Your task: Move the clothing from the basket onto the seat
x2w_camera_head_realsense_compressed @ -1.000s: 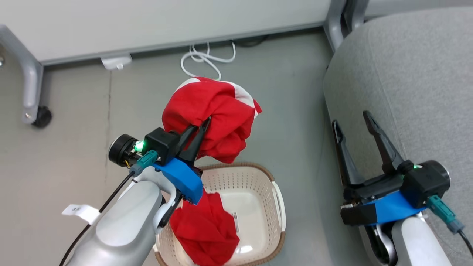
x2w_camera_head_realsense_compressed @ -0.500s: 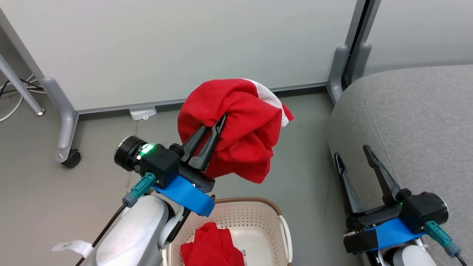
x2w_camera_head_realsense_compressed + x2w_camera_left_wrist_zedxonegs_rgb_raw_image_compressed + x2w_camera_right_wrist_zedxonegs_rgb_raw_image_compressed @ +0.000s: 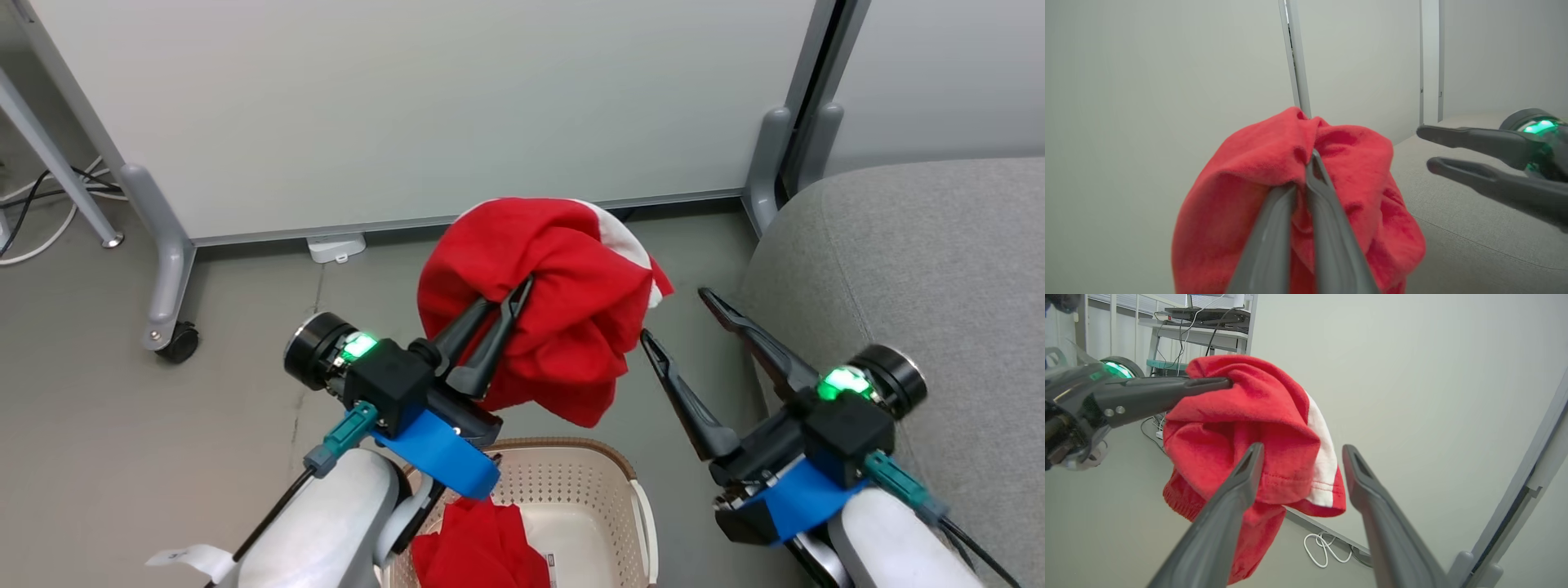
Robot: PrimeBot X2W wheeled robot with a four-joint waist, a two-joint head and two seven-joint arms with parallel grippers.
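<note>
Our left gripper (image 3: 514, 290) has its jaws pinched on the bunched red-and-white garment (image 3: 571, 343), hung in air above the far rim of the laundry basket (image 3: 608, 461) and clear of it; the plain red garment (image 3: 482, 547) lies inside the basket. Our right gripper (image 3: 674, 313), jaws spread, hovers just beside that held garment, between it and the rounded edge of the grey sofa (image 3: 922, 269); bare floor (image 3: 98, 457) lies to our left.

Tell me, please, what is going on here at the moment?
The robot's left hand is shut on the red-and-white garment, holding it in the air, clear of the basket. Its right hand is open beside the garment, next to the grey seat. A plain red garment lies in the basket.
</note>
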